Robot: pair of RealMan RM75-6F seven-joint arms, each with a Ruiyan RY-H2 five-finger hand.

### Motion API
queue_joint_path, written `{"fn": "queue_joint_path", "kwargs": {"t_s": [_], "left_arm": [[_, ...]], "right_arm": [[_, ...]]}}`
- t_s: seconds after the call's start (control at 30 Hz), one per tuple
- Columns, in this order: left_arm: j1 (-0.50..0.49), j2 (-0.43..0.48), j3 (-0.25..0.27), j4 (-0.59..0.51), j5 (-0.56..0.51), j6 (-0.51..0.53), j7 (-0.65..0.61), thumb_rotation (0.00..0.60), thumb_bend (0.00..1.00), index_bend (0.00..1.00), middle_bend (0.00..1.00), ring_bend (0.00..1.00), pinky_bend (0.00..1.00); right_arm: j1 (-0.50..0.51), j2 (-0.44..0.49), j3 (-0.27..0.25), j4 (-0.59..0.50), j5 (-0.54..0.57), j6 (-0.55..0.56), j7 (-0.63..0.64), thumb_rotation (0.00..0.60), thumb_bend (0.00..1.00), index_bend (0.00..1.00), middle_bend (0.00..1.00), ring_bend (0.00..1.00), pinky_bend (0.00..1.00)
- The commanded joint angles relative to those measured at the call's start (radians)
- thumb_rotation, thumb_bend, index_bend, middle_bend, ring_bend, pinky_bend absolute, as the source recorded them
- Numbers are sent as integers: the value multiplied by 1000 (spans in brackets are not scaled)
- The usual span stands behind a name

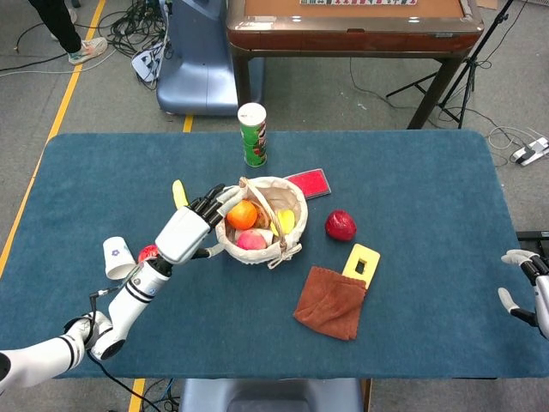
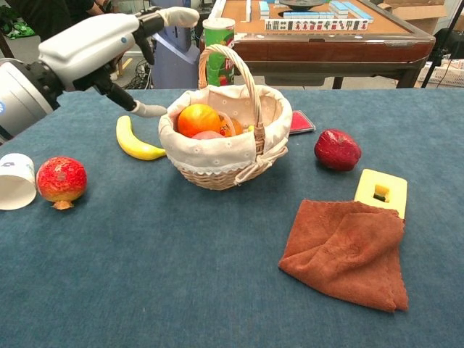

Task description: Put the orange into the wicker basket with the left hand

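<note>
The orange (image 1: 243, 215) (image 2: 198, 119) lies inside the wicker basket (image 1: 289, 249) (image 2: 217, 168), at its left side on top of other fruit. My left hand (image 1: 190, 230) (image 2: 101, 48) hovers just left of the basket rim with its fingers spread and nothing in them; it does not touch the orange. My right hand (image 1: 525, 287) hovers above the table's right edge, fingers apart and empty; the chest view does not show it.
A banana (image 2: 138, 143), a pomegranate (image 2: 60, 180) and a paper cup (image 2: 16, 180) lie left of the basket. A red fruit (image 2: 337, 149), a yellow block (image 2: 381, 191) and a brown cloth (image 2: 349, 250) lie to its right. A green can (image 1: 253, 135) and a red card (image 1: 309, 183) are behind it.
</note>
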Motion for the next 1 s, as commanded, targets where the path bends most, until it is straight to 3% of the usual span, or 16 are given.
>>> {"fn": "queue_joint_path", "kwargs": {"t_s": [0.03,0.23,0.5,0.7,1.0], "left_arm": [[57,78,27,-87,-41,-7,99,600,187,8,0,56,329],[161,228,78,-263,-104,-2,213,600,188,94,0,81,329],[306,382,133,-448,-218,37,333,600,188,105,0,87,329],[415,444,181,-548,-274,100,426,600,188,105,0,91,329],[544,453,183,-631,-306,237,445,600,188,105,0,96,327]], "right_arm": [[1,0,0,1,0,-2,0,600,292,350,296,306,400],[11,-5,1,5,-2,-15,0,600,292,350,296,306,400],[25,-8,2,8,-9,-31,0,600,292,350,296,306,400],[39,-15,-1,17,-28,-43,8,600,292,350,296,306,400],[62,-31,-10,26,-62,-62,18,600,292,350,296,306,400]]}}
